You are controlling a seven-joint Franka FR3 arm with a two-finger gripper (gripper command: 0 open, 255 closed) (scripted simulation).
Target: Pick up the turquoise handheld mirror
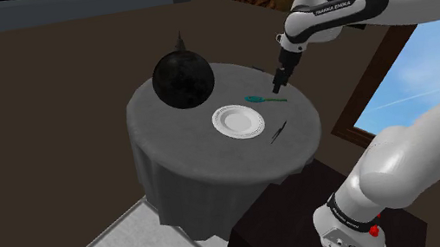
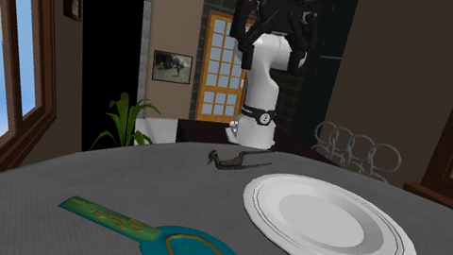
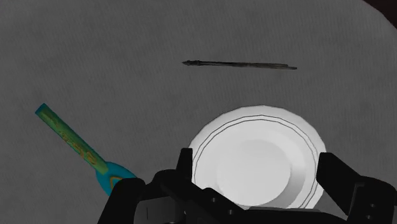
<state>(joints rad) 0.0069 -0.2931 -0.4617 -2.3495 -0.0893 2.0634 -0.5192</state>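
My two black fingers [image 3: 184, 167] stand wide apart with nothing between them that they touch. I hang above a round tabletop [image 1: 168, 138] covered in a grey cloth.

The turquoise handheld mirror [image 3: 81, 151] lies flat on the cloth, outside the gap between my fingers and just beside one of them. Its round head is partly hidden behind my hand and its long handle points away. In the shoulder view the mirror [image 1: 265, 99] sits near the tabletop's edge on that view's right, and my fingers [image 1: 279, 82] hover just above it. In the second exterior view the mirror [image 2: 159, 239] is the nearest thing, with its head toward that view's right.

A white plate [image 3: 254, 156] lies near the mirror without touching it, showing between my open fingers in the wrist view. A slim dark tool [image 3: 238, 63] lies past the plate. A black ball-shaped object [image 1: 183, 79] with a pointed top stands on the tabletop, beyond the plate in the shoulder view.
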